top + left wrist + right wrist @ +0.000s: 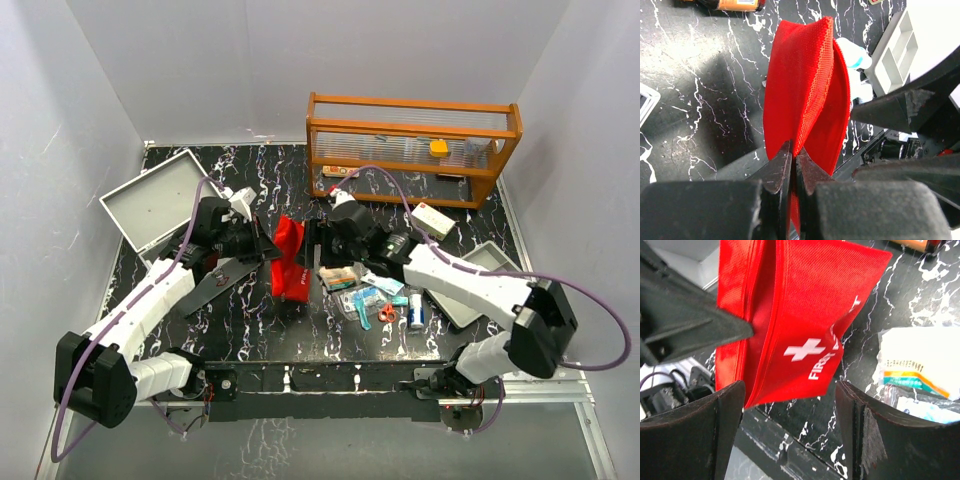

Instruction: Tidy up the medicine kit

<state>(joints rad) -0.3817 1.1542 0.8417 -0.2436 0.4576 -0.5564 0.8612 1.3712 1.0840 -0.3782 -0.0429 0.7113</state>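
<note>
A red first-aid pouch with a white cross hangs lifted above the black marble table. My left gripper is shut on its left edge; in the left wrist view the fabric is pinched between the closed jaws. My right gripper is open just right of the pouch; in the right wrist view the pouch hangs ahead of the wide-open fingers, untouched. Loose supplies lie to the right: packets, a blue blister pack, red scissors and a small bottle.
An orange rack with items stands at the back. A grey lid lies at the back left, a grey tray at the right, a white box near the rack. A dark flat piece lies under my left arm.
</note>
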